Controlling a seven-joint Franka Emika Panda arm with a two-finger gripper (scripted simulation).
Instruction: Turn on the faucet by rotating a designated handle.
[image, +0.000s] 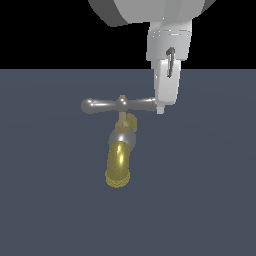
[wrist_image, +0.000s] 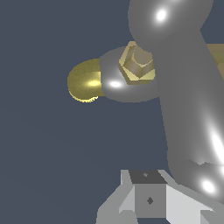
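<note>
Faucet (image: 120, 162) near the middle of the dark blue-grey counter (image: 45, 210), its brass-gold curved spout running toward the camera in the exterior view and ending in a ribbed tip; a silver collar sits behind the spout, with a thin brass stem rising from it. Handle (image: 117, 105), a glossy silver-grey crossbar, lies level atop the stem, one rounded knob end toward the exterior view's left, the other toward the exterior view's right. Gripper (image: 160, 107) hangs from the white arm directly above that right-hand end, its tip touching or just beside the knob; whether the end sits between the fingers cannot be told from this side. In the wrist view the handle (wrist_image: 188, 109) fills much of the frame as a large grey arm, with the brass hex nut and gold spout (wrist_image: 85, 82) beyond; one grey finger (wrist_image: 148, 197) shows beside the knob end, and how far the gripper is parted cannot be told
</note>
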